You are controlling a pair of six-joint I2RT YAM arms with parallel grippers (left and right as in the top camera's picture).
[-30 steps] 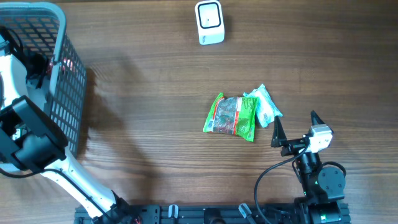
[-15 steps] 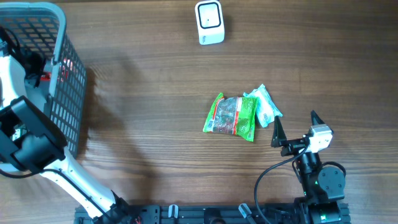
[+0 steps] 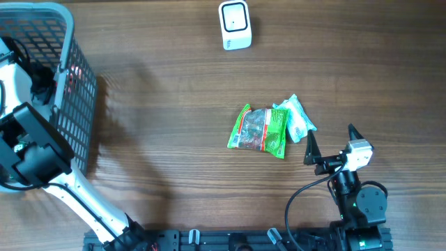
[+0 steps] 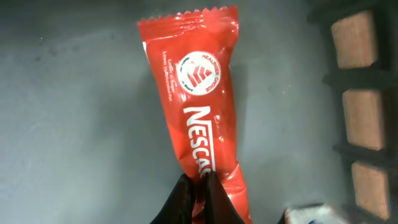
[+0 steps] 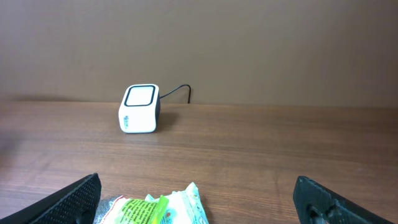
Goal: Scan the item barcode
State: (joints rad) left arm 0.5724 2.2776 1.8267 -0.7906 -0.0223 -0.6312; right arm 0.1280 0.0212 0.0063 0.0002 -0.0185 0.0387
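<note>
Overhead: basket (image 3: pixel 73 77) upper left w/ left arm inside; scanner (image 3: pixel 235 25) top centre; green packet and white packet mid-right on worktop (image 3: pixel 174 104); right hand (image 3: pixel 329 131) lower right, spread wide.
Left wrist: left hand (image 4: pixel 198 190) pinching red sachet (image 4: pixel 199 106) inside the basket, frame centre.
Right wrist: scanner left of centre.

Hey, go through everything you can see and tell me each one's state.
red Nescafe sachet: in the basket, pinched near one end.
left gripper: shut on that sachet.
right gripper: open, empty.
barcode scanner: upright, untouched.
green snack packet: lying flat.
white packet: flat, touching green packet.
</note>
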